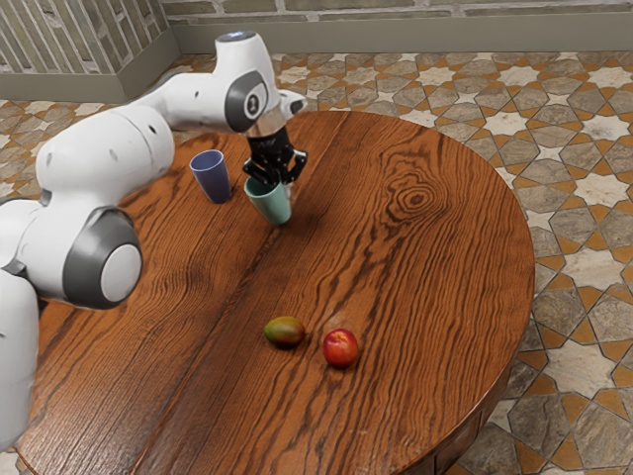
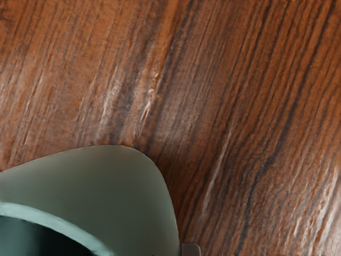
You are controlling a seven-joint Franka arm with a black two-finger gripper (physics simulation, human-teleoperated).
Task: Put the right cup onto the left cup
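Observation:
My black gripper [image 1: 276,173] is low at the rim of the green cup [image 1: 272,205] in the exterior view, partly covering its opening. Whether it grips the cup's wall cannot be made out. The blue cup [image 1: 213,180] stands upright on the table, a short way off toward the exterior view's left, apart from the green one. In the wrist view, the green cup [image 2: 128,186] looms large with its dark inside partly visible, and a small grey piece of my gripper [image 2: 191,249] sits right beside its outer wall.
The round wooden table [image 1: 435,287] carries a green-and-red mango [image 1: 285,332] and a red apple-like fruit [image 1: 340,348], both well apart from the cups, nearer the exterior view's lower edge. The table's curved edge lies beyond the cups.

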